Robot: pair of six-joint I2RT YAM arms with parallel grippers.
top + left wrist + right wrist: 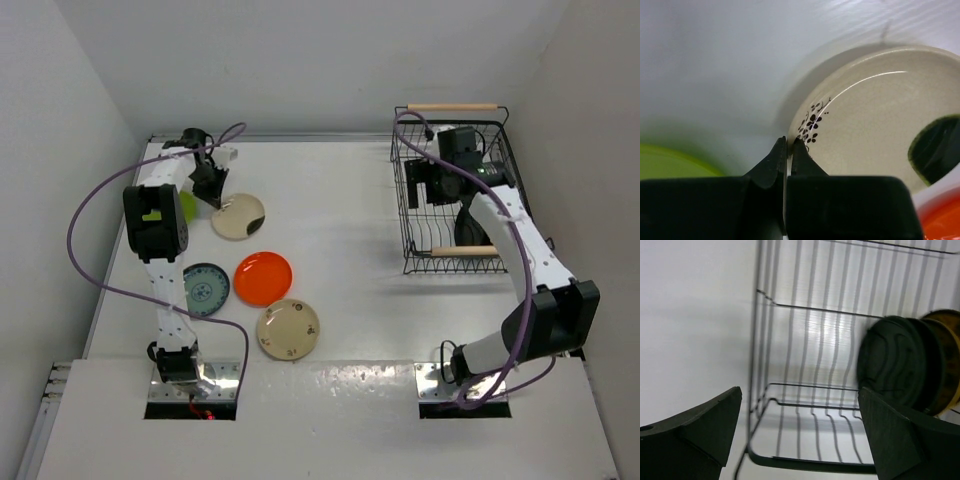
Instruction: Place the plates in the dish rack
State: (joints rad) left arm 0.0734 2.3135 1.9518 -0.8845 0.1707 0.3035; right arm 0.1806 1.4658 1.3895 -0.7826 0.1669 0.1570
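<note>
- Left gripper (788,144): fingers squeezed almost together, tips right at the rim of the cream plate (880,120); actual pinch on the rim, can't tell
- Right gripper (800,435): spread wide, holding nothing, in over the dish rack (452,107)
- Black plates (892,365) and gold-brown plate (946,355) standing on edge in the rack; lime green plate (187,206), teal plate (206,289), orange-red plate (264,278) flat on the table (340,200)

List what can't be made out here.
- Lime green plate: top view, mostly behind the left arm; left wrist view, cut by the edge.
- Number of racked plates: top view, right arm covers them; right wrist view, the right finger cuts them off.
- Whether left fingers pinch the cream plate's rim: left wrist view, fingers hide contact.
</note>
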